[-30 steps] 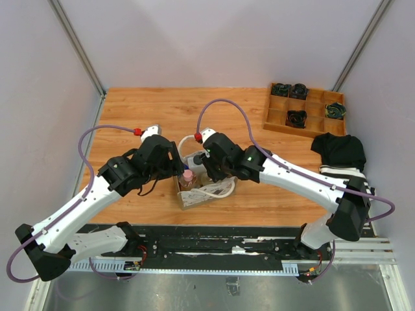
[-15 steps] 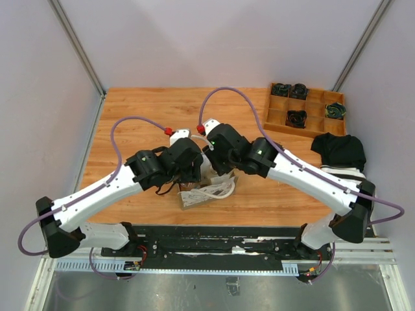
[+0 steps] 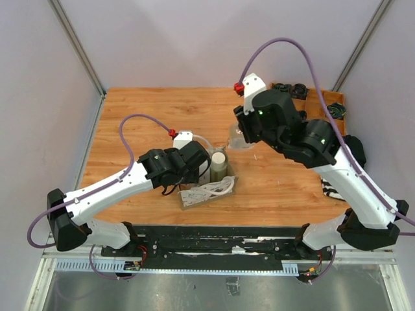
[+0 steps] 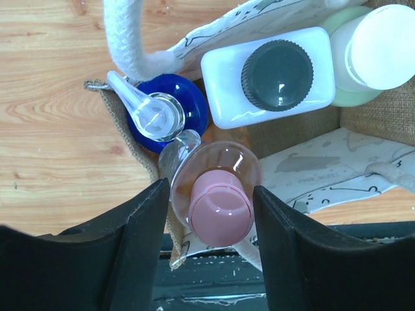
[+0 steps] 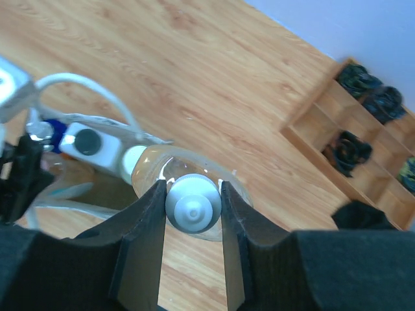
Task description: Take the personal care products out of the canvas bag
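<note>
A lab test cell: plain grey walls (image 3: 214, 39) enclose a wooden table (image 3: 142, 110)

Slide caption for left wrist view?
Left fingers straddle a pink-capped bottle in the canvas bag, beside a blue pump bottle.

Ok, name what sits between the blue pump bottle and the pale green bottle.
A white rectangular dark-capped bottle, in the left wrist view.

Bottles (image 4: 267, 76) stand inside the bag (image 3: 206, 194), probably on the table (image 3: 142, 110).
</note>
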Available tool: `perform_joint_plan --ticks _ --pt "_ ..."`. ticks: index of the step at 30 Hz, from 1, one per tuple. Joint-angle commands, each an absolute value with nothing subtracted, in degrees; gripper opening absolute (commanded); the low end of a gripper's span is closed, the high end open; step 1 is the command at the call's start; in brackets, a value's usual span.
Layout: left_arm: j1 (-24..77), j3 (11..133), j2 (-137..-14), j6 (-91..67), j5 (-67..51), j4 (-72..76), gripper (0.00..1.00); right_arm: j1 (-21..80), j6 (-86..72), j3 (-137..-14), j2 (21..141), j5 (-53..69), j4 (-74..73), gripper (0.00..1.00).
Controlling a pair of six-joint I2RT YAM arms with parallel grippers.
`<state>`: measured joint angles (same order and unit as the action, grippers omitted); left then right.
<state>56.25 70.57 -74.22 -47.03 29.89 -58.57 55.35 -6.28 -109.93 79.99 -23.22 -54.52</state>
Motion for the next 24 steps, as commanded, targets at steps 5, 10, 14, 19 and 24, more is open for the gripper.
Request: perform_joint_plan --ticks 5,10,14,19,24 --pt "56.48 69.88 -74.63 -45.54 33.89 -54.32 0.45 45.06 -3.79 -106.82 72.68 -22.59 -54.47 0.06" --pt "56.51 70.42 -75.07 -44.44 32.86 -53.8 0.21 39.53 -4.23 -96.61 69.28 -20.04 -50.67 0.09" --pt "56.43 71.59 -76.55 -45.06 31.87 -55.72 0.0 37.28 -4.29 -88.71 67.97 -20.03 -48.0 0.09" --pt "56.47 75.78 -76.84 -46.07 32.58 -58.98 0.0 32.71 -5.37 -78.71 65.82 -18.47 -42.91 0.08" --pt "56.47 88.09 -78.33 -46.76 36.89 -67.41 0.01 30.38 -6.87 -69.76 64.43 -17.05 -37.36 0.1"
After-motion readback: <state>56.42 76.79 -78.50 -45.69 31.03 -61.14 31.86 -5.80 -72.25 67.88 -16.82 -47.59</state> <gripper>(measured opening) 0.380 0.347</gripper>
